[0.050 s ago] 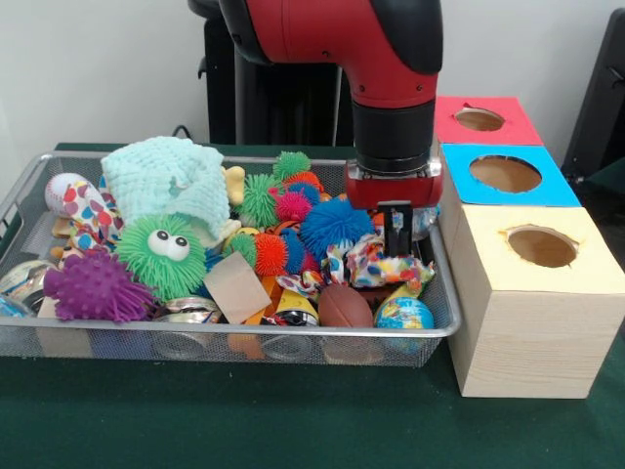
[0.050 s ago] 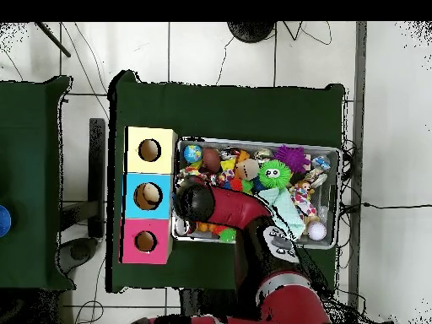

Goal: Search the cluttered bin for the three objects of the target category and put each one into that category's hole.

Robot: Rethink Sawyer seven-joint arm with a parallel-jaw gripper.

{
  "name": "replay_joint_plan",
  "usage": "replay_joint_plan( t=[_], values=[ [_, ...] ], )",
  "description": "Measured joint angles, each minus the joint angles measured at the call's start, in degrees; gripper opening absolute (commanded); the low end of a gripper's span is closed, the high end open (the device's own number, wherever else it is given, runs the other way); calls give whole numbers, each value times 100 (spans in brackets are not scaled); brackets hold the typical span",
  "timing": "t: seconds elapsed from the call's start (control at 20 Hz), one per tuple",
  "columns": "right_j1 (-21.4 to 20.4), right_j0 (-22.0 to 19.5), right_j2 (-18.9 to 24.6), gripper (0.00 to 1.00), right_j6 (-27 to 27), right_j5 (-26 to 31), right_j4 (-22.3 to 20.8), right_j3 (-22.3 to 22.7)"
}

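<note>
**Claw down in the bin's right end**

Far left of the claw, in the front view: purple spiky ball (image 1: 96, 286) and green googly-eyed puffer (image 1: 164, 254), under a mint knitted cloth (image 1: 168, 182). Closer in: blue spiky ball (image 1: 332, 226), just left of the claw. Below it: small brown football (image 1: 345, 306) and globe ball (image 1: 404, 314), against the wire bin (image 1: 244, 344) front wall. Claw (image 1: 395, 229) itself: lowered over patterned fabric (image 1: 376, 266); released or clenched, cannot tell. Right of the claw, outside the bin: wooden box row with yellow-topped hole (image 1: 541, 246), blue-topped hole (image 1: 505, 174), red-topped hole (image 1: 479, 119). Target category not evident.
</note>
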Motion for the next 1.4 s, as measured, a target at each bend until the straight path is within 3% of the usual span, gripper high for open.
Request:
replay_joint_plan(
  t=[0.3, 1.05, 1.1, 1.4],
  values=[
    [22, 35, -35, 0, 0, 719, -349, -282],
    [96, 36, -36, 0, 0, 732, -475, -457],
    [97, 37, -37, 100, 0, 732, -475, -457],
    [97, 140, -148, 100, 0, 732, -527, -473]
  ],
)
